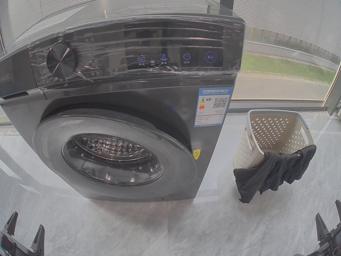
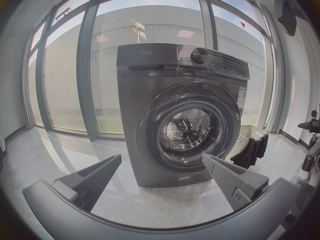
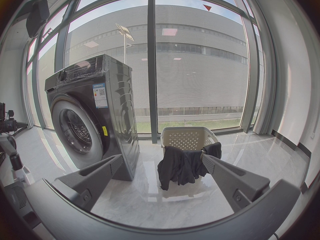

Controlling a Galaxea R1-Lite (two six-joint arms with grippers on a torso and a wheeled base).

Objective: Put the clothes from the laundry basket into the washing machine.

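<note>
A dark grey front-loading washing machine (image 1: 120, 100) stands on the floor with its round glass door (image 1: 113, 159) shut; it also appears as the washing machine (image 2: 181, 114) and the washing machine (image 3: 90, 114). To its right stands a white laundry basket (image 1: 273, 132), with a black garment (image 1: 273, 171) draped over its front rim and hanging to the floor. The basket (image 3: 188, 138) and garment (image 3: 183, 165) lie ahead of my right gripper (image 3: 161, 160), which is open and empty. My left gripper (image 2: 161, 160) is open and empty, facing the machine door. Both grippers (image 1: 25, 228) (image 1: 328, 219) sit low, well short of everything.
Glossy pale tiled floor (image 1: 170, 224) spreads in front of the machine and basket. Floor-to-ceiling windows (image 3: 200, 67) stand behind them. A dark baseboard runs along the right wall (image 3: 290, 140).
</note>
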